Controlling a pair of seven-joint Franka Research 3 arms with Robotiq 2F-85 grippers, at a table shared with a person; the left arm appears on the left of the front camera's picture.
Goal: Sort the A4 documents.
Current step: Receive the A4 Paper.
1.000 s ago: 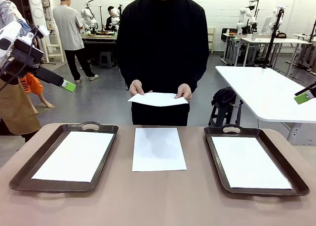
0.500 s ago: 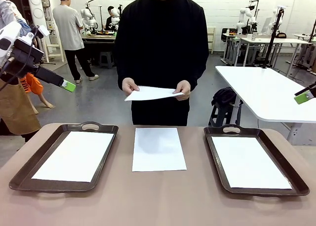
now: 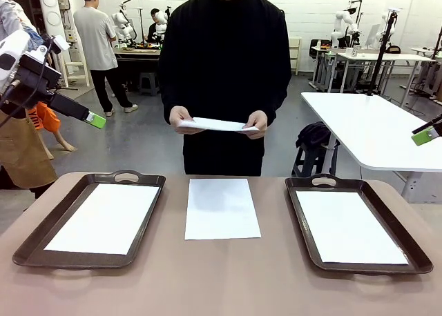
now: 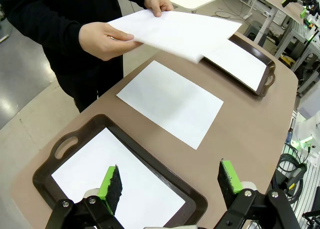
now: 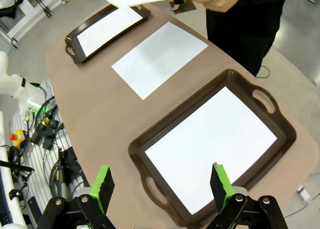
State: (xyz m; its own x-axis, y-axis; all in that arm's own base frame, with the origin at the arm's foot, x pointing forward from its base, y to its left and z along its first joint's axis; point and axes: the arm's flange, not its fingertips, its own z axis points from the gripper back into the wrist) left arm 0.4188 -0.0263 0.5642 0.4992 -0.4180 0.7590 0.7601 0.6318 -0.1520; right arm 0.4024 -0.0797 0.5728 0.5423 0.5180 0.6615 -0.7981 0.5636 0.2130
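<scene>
At the lower centre of the front view, one sheet of the A4 documents point(image 3: 222, 208) is seen lying flat on the bare brown table point(image 3: 221, 281), between the left tray point(image 3: 128, 176) and the right tray point(image 3: 328, 181). Each tray is floored with a white sheet. More held paper point(image 3: 217, 125) is kept level in the person's hands point(image 3: 181, 116) at the upper centre, beyond the table's far edge. The left gripper point(image 4: 169, 179) is spread wide and empty above the near end of the left tray. The right gripper point(image 5: 162, 180) is likewise parted, with nothing between its pads, above the right tray. The step in hand is judged to be the pick-up of the central sheet. Since thin paper lying flat offers no edge to pinch, a low approach at one short edge is advised. The sheet should be pressed lightly and buckled so that a fold is raised before the fingers are closed, then carried flat so that the sheet already in the tray is not disturbed. No brand, label or print can be read on the sheets or trays, and the paper looks blank.
</scene>
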